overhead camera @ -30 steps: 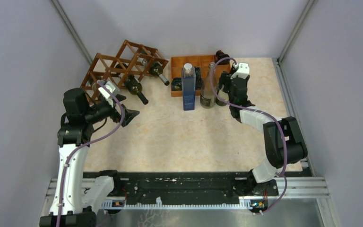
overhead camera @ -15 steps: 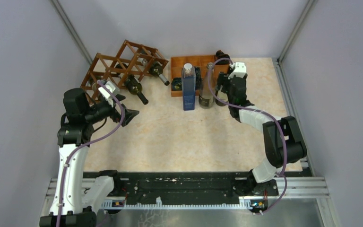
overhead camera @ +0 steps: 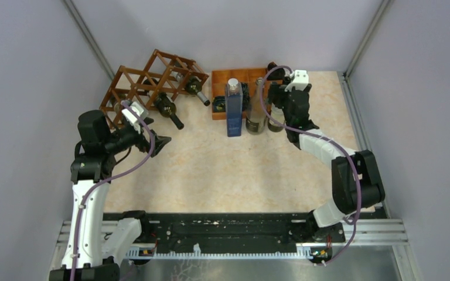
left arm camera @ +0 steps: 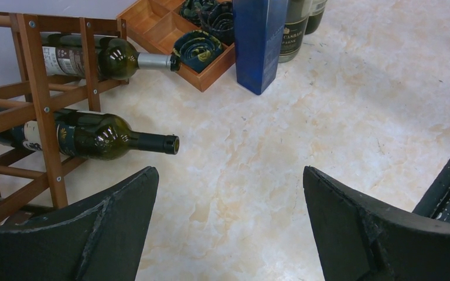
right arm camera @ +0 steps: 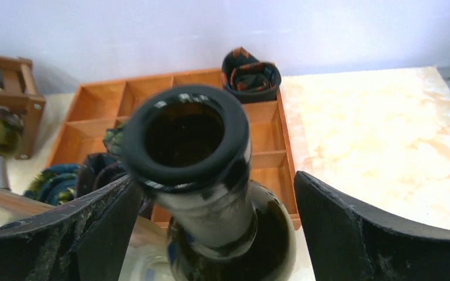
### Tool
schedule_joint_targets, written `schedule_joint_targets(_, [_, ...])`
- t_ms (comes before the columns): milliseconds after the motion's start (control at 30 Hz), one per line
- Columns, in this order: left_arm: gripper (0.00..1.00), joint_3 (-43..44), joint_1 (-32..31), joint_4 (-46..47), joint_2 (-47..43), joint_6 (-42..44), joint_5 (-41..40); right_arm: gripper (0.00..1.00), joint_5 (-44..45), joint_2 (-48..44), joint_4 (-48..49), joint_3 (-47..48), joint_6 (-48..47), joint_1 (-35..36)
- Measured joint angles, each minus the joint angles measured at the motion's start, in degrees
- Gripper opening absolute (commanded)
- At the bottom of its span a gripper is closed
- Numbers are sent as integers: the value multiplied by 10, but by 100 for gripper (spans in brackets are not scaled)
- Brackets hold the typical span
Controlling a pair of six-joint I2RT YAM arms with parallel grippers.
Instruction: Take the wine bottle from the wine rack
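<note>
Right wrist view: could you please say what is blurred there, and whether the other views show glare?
Right wrist: the dark bottle's neck is blurred, the clear bottle at lower left smeared. Left wrist: small glints on the lower racked bottle. Top external: even light, no glare.

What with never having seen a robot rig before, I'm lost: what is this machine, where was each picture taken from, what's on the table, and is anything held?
These are two robot arms bolted at the near edge of a table, each ending in a two-finger gripper. The wide picture comes from a fixed camera above and behind them. The other two come from wrist cameras, so the black shapes there are each gripper's fingers. On the table are a wine rack with wine bottles lying in it, an orange tray, a blue box, a labelled bottle and a dark bottle, both upright. The left gripper is open and empty near the rack. The right gripper is open around the dark bottle's neck, not clamped. Nothing is held.
</note>
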Motion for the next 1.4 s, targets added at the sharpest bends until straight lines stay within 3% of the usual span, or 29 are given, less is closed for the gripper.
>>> schedule_joint_targets(367, [99,0,0,0,-2,7,-29,99,20,-129,-82,7,12,0])
schedule_joint_targets(533, [99,0,0,-2,8,57,-48,99,28,-234,-144,7,26,10])
schedule_joint_targets(700, [99,0,0,-32,57,184,-80,99,27,-320,-216,11,42,63])
schedule_joint_targets(933, [99,-9,0,-99,141,413,-187,99,2,-347,-346,1,77,174])
schedule_joint_targets(1100, [99,-56,0,-107,126,563,-245,99,0,-415,-397,-81,174,182])
schedule_joint_targets(1233, [99,-113,0,-102,93,676,-259,99,-28,-498,-377,-157,214,182])
schedule_joint_targets(1400, [99,-145,1,-96,107,793,-272,99,-56,-473,-383,-157,226,182])
